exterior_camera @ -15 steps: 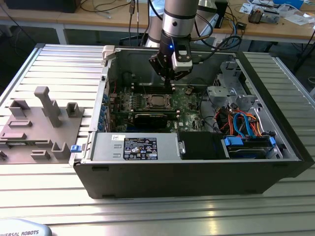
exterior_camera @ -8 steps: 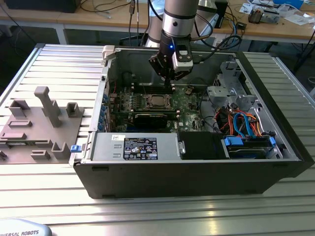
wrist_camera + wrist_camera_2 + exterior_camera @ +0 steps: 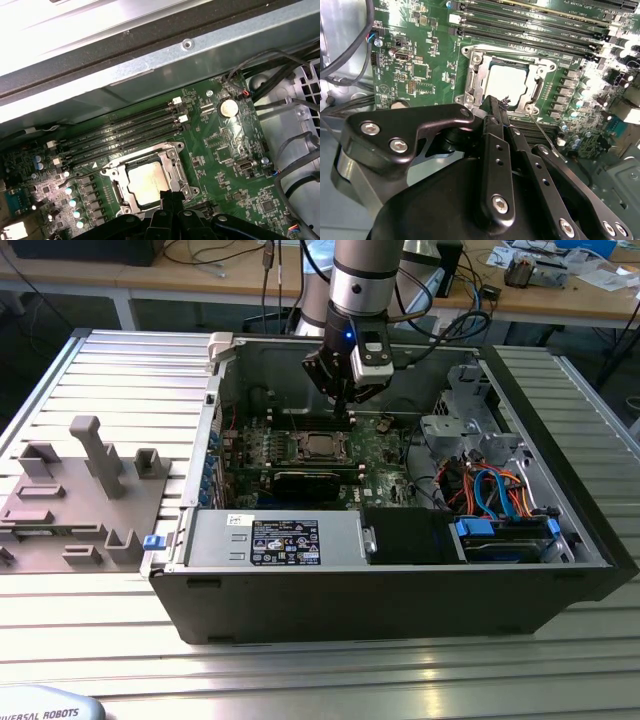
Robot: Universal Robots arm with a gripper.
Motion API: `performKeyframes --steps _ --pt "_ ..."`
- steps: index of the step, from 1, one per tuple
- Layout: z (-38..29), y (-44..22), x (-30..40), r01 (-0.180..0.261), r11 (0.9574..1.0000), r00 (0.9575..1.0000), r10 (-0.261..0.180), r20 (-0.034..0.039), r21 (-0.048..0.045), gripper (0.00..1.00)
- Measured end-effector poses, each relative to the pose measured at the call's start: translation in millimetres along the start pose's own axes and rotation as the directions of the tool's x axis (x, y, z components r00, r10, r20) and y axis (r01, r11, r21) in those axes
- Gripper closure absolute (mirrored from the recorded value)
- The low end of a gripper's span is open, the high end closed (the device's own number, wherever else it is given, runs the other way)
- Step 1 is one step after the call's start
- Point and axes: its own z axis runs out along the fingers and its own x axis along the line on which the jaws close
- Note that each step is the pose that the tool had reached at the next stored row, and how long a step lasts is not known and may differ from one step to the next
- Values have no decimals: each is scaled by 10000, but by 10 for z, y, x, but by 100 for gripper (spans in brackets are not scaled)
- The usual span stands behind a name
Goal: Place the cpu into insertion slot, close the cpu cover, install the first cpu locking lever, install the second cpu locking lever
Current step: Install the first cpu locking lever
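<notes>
Pincer (image 3: 345, 405) hanging straight down into the open machine, fingertips pinched together with nothing between them that I can make out; a narrow closed tip like that suits nudging small hardware rather than carrying, by my reading.

Ribbed metal tabletop (image 3: 300, 670) underneath it all; computer case (image 3: 350, 610) lying on its side on it with the panel off, which leaves the inside reachable from above; grey fixture block (image 3: 80, 500) parked on the exterior view's left, right beside the case.

Motherboard (image 3: 420, 60) flat on the case floor; socket near its middle, and in both wrist views the pincer tip sits right at the socket's edge.

Now the cpu cover (image 3: 475, 75); it lies down flat over the socket, framing the chip through its window, so that step looks done.

And the cpu (image 3: 506, 82), pale and dull, seated square in the slot under that frame, not tilted.

Smallest of all, a thin wire lever (image 3: 540, 126) running out beside the socket corner near the tip; whether it is latched I cannot tell.
</notes>
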Motion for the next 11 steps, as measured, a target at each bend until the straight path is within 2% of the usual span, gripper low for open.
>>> performKeyframes --steps 11 --pt "0 0 0 327 9995 9995 -327 2 7 89"
